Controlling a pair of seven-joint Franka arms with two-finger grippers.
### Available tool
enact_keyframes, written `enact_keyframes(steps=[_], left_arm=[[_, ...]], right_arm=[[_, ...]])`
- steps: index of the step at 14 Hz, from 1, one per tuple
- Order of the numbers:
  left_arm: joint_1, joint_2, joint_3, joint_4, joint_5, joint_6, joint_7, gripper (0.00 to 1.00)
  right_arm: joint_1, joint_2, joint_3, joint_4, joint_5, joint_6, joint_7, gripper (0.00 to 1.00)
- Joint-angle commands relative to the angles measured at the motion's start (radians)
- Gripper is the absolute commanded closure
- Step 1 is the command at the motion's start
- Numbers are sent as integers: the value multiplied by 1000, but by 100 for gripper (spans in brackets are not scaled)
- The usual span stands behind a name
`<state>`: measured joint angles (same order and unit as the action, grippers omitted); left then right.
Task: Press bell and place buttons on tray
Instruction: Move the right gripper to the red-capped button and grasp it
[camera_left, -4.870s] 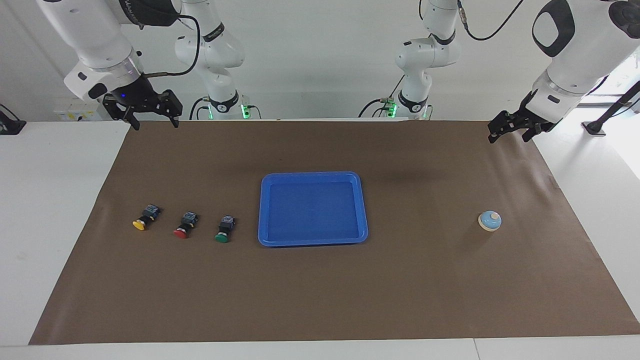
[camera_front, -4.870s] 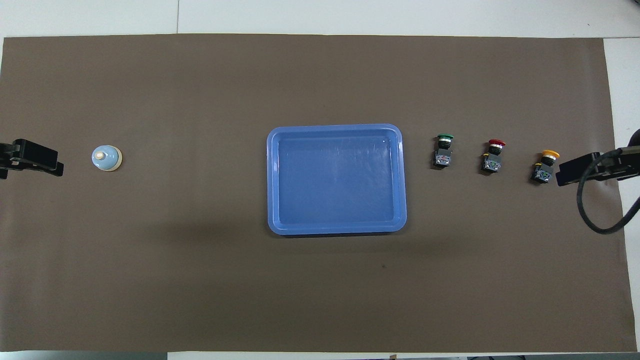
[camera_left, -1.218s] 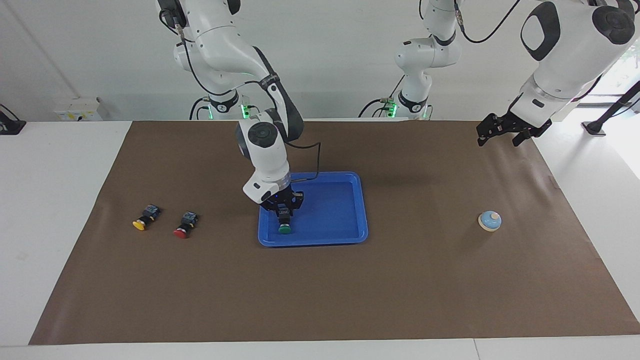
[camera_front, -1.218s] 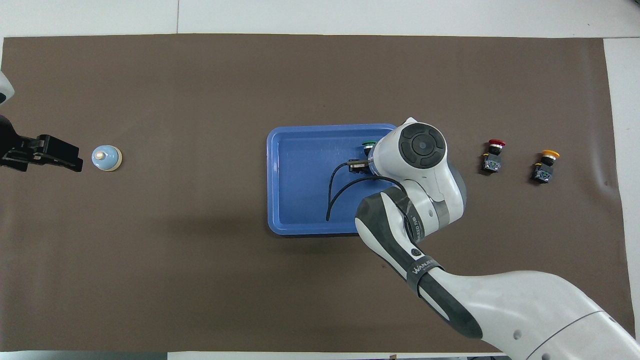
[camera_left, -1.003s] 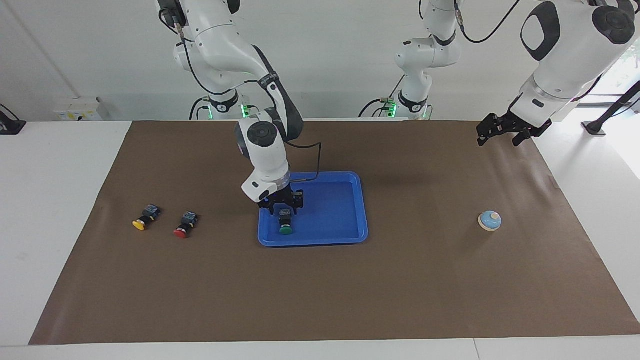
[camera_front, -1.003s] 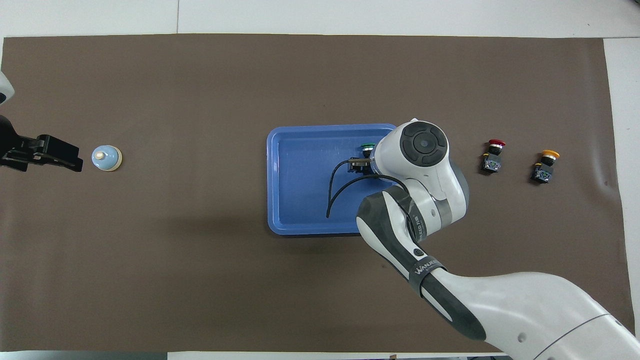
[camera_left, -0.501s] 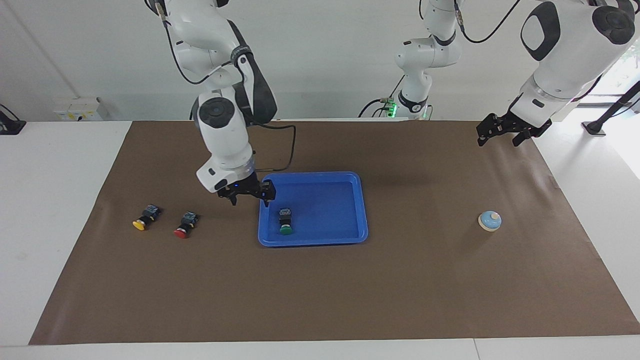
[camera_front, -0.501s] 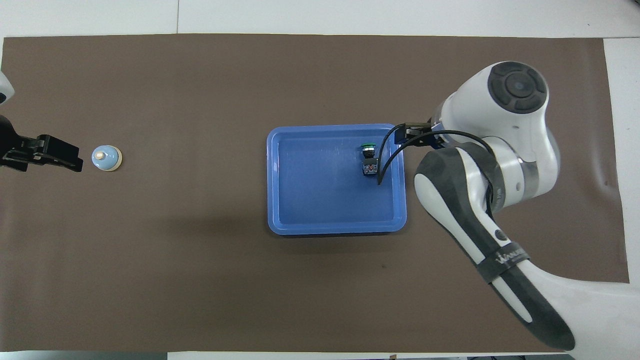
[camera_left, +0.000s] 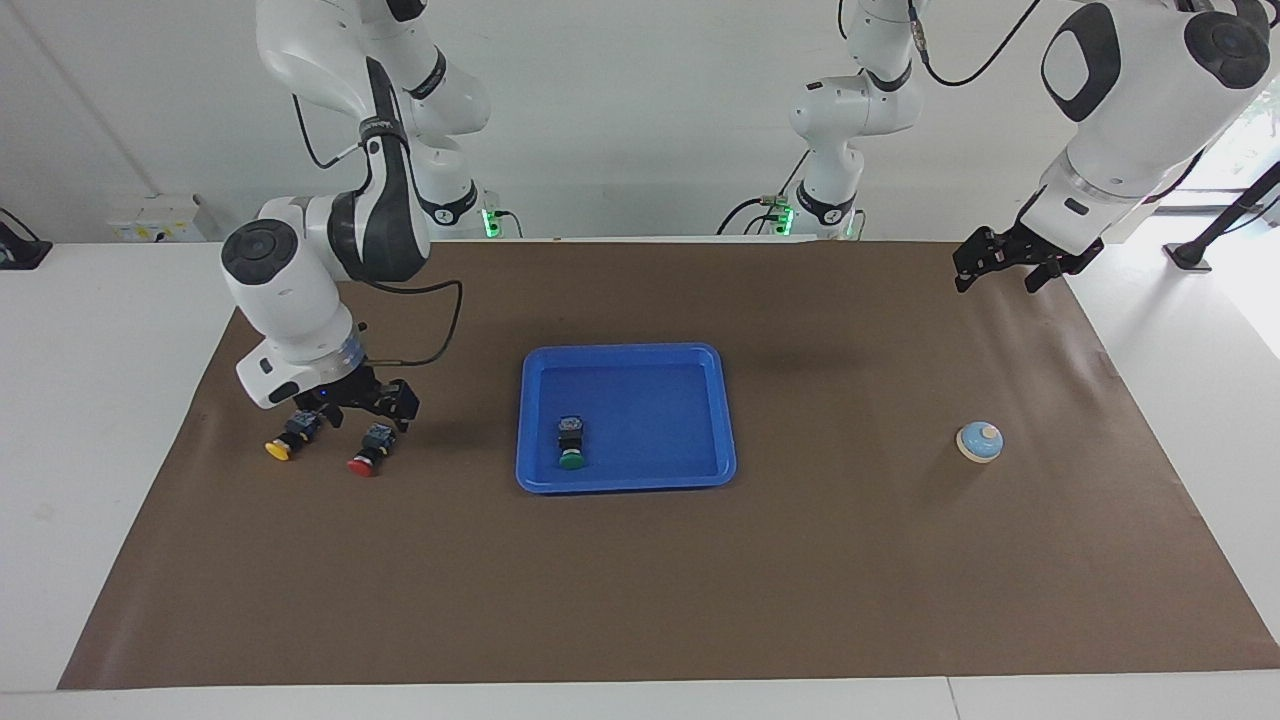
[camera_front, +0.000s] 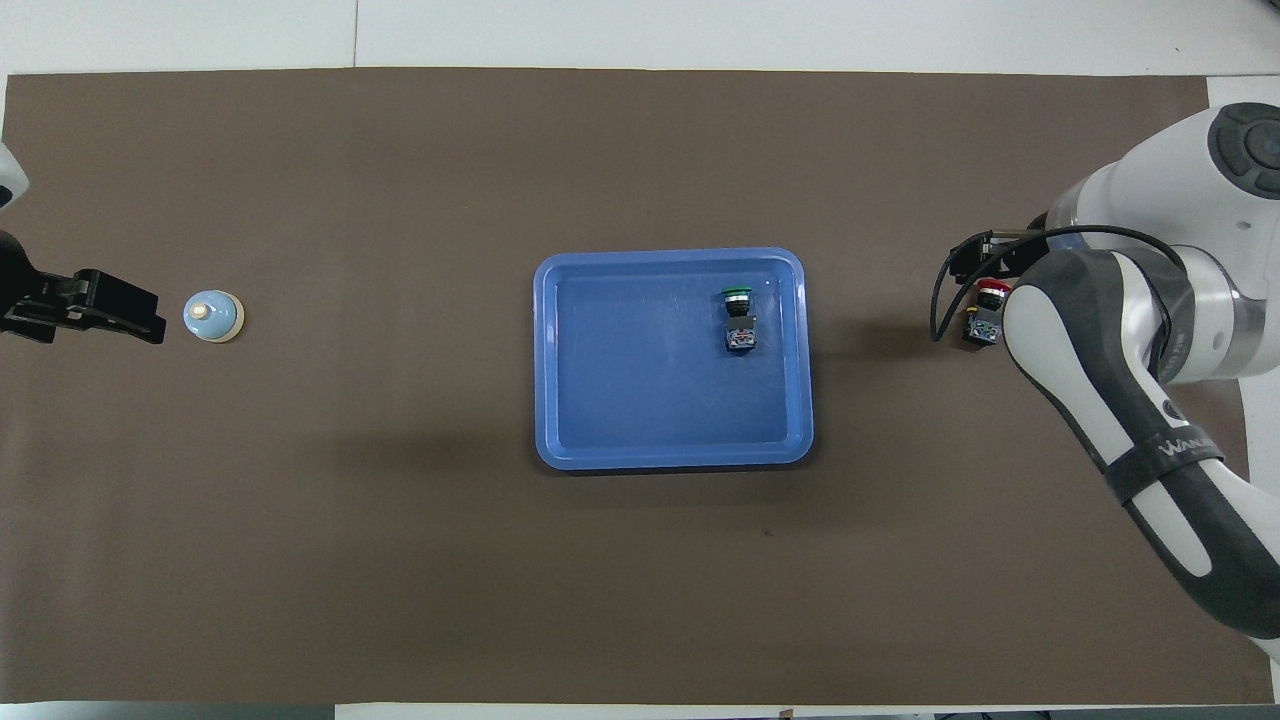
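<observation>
2 arms: glossy white shells, dark grey joint bands and round end caps; black cables looped alongside; black grippers; green lights at bases.

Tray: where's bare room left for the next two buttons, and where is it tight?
The tray holds only the green button, lying toward the right arm's end. The floor from there to the rim toward the bell is bare. It is tight by the red button and yellow button, with the open right gripper just over them. The left gripper waits, open.

Partial lettering "WANJ…" on the dark band of the right arm
</observation>
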<state>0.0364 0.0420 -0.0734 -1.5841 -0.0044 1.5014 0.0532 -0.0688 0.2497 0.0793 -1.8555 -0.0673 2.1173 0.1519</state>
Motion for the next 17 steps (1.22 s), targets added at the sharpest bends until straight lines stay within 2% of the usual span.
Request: enact_keyframes(steps=[1,6,11,12,13,14,17], left_arm=[[5,-13,0,-10,4,-3,-1,0],[5,-13,0,-10,4,-3,-1,0],[5,-13,0,-10,4,-3,-1,0],[5,-13,0,-8,4,-3,-1,0],[5,-13,0,-8,4,-3,-1,0],[5,-13,0,-8,4,-3,-1,0],[5,-14,0,-10,4,-3,-1,0]], right_arm=[[-22,2,13,-80,-19,102,14,0],[-51,68,13,-106,-20,165,124,0],[-51,72,13,-185,-20,266,130,2],[-51,71,13,-191,-20,271,127,37],[-51,71,13,-191,-20,259,123,87],[-51,69,13,-188,-20,245,121,100],[-51,65,13,-156,-20,167,120,100]])
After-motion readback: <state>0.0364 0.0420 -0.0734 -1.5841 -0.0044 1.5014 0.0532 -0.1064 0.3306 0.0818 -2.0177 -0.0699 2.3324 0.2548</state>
